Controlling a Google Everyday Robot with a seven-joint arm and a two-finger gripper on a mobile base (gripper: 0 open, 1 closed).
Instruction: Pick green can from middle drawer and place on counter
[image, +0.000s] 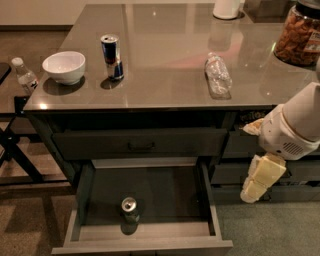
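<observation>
The green can (130, 209) stands upright in the open middle drawer (170, 192), near its front and left of centre; its silver top faces me. The counter (165, 55) lies above the drawer. My gripper (250, 192) hangs down from the white arm (292, 127) at the right, in front of the right-hand drawers. It is to the right of the open drawer, outside it and well apart from the can. It holds nothing that I can see.
On the counter stand a white bowl (63, 66), a tall blue-and-silver can (112, 56), a lying plastic bottle (218, 75), a snack jar (300, 32) and a white container (227, 7). A closed drawer (140, 144) sits above the open one. A small bottle (25, 76) stands at the left.
</observation>
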